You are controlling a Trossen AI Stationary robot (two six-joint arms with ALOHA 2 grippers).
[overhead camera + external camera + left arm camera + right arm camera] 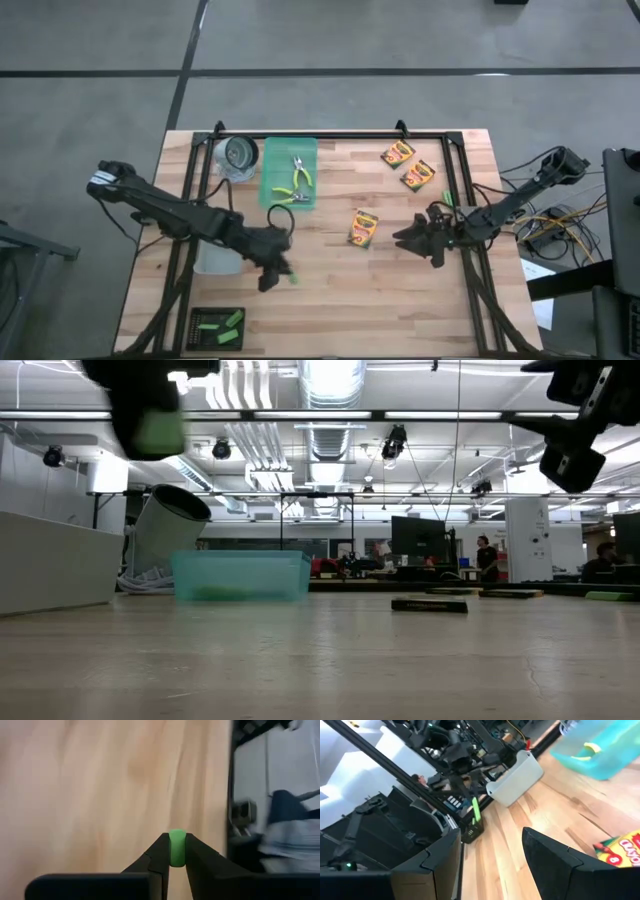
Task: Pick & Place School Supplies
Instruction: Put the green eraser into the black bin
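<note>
left hand (177, 851): clenched on a green block (177, 848), pinched at its fingertips, lifted above the tabletop (330, 290) for carrying | right hand (418, 238): released, empty, waiting just beside a crayon box (363, 227)

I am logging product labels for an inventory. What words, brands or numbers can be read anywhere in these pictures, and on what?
Nearest crayon box, right wrist view: part of a word, roughly "CRAYO", cut off by the picture's edge.
Three crayon boxes, high view: printing too small to read.
Pliers and teal tray: no text visible.
Room screens, low view: unreadable.
</note>
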